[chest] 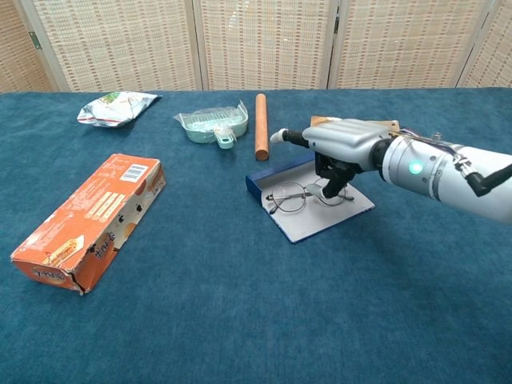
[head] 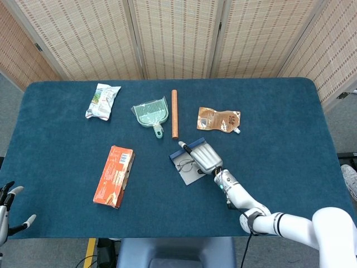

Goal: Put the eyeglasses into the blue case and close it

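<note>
The blue case [chest: 320, 221] lies open at mid-table, its grey inside facing up and its blue wall on the far left side. The wire-rimmed eyeglasses [chest: 290, 198] rest on that grey inside, lenses toward the left. My right hand [chest: 344, 145] hovers over the case's far right part. Some of its fingers curl down and rest at the glasses' right lens, no longer pinching it, while one finger points left. The head view shows the same: right hand [head: 203, 157], eyeglasses [head: 184, 164], case [head: 193, 178]. My left hand [head: 8, 207] hangs off the table's near left corner, fingers spread, holding nothing.
An orange box [chest: 88, 220] lies to the near left. Behind the case are a wooden rod [chest: 261, 126], a green dustpan [chest: 213, 125] and a brown pouch [head: 218, 119]. A snack bag [chest: 116, 106] sits far left.
</note>
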Robot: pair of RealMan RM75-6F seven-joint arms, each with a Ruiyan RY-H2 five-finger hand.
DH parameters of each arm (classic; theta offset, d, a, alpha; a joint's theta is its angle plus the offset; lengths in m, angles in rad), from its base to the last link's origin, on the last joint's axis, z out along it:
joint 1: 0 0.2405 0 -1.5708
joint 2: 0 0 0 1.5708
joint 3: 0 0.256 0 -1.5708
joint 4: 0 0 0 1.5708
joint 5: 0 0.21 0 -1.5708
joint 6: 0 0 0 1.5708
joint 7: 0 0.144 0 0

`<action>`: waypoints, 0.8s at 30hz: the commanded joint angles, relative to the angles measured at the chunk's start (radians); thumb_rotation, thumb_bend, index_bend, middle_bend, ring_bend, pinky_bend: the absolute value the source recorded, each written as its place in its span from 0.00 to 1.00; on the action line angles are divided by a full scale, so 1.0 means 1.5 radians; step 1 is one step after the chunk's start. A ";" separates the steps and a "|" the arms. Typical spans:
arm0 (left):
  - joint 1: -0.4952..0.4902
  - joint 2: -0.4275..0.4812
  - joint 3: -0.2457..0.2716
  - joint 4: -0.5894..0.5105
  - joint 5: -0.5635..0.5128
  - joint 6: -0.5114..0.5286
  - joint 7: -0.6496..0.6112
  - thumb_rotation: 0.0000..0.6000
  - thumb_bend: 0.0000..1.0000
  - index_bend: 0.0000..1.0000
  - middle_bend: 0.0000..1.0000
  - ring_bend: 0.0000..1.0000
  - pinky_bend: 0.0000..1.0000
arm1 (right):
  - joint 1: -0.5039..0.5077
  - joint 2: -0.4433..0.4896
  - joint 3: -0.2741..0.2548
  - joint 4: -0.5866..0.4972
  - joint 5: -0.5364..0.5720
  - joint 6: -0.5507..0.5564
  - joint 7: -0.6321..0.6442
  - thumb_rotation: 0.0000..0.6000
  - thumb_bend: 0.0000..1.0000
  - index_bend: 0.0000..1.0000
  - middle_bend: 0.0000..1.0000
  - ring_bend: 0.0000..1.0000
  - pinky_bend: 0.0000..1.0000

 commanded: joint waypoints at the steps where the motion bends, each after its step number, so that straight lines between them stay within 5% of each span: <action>1: 0.000 0.000 0.000 0.001 0.000 -0.001 0.000 1.00 0.19 0.25 0.14 0.15 0.24 | -0.009 0.005 -0.014 -0.010 -0.004 0.012 -0.006 1.00 0.29 0.00 0.99 1.00 0.98; 4: -0.002 -0.001 0.000 0.001 0.002 -0.003 0.000 1.00 0.19 0.25 0.14 0.15 0.24 | -0.007 0.000 -0.017 0.002 0.010 0.015 -0.028 1.00 0.20 0.00 0.98 1.00 0.98; 24: 0.002 -0.006 0.000 0.008 -0.004 -0.005 -0.003 1.00 0.19 0.25 0.14 0.15 0.24 | 0.078 -0.090 0.035 0.144 0.122 -0.030 -0.091 1.00 0.21 0.00 0.99 1.00 0.98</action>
